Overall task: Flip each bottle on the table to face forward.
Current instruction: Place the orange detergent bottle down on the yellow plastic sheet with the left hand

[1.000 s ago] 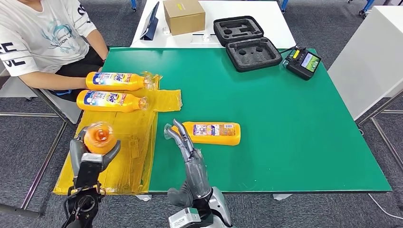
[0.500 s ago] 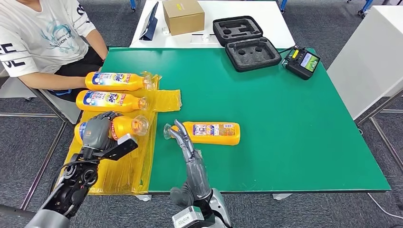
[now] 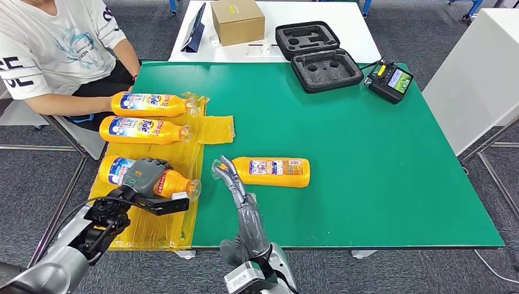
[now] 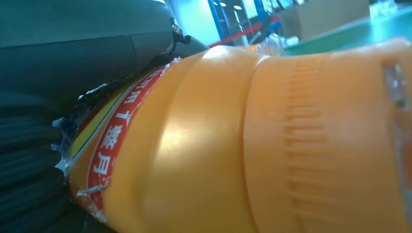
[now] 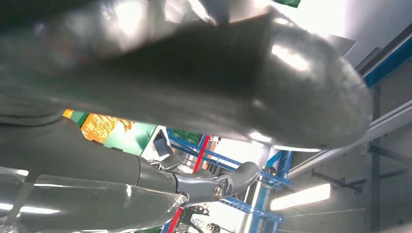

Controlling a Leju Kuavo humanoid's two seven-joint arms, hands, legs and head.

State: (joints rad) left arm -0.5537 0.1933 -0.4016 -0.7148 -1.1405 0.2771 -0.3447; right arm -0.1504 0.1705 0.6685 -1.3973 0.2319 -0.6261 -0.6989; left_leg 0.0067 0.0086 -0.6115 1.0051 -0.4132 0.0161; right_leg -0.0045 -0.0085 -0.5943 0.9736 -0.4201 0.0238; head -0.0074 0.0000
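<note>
Left hand (image 3: pixel 145 174) grips the third orange bottle (image 3: pixel 156 179) on the yellow sheet (image 3: pixel 160 214) at nine o'clock, while the right hand (image 3: pixel 231 177), fingers straight, hovers above the face-down bottle (image 3: pixel 272 171) mid-bench: smooth, rigid plastic, likely slippery, best grasped around its body.

The left hand (image 3: pixel 145 173) grips an orange plastic bottle with a blue label (image 3: pixel 150 176) lying on the yellow plastic sheet (image 3: pixel 164 214). The right hand (image 3: pixel 231 180) hovers above the cap end of another orange bottle (image 3: pixel 272 171) on the green table (image 3: pixel 367 159).
</note>
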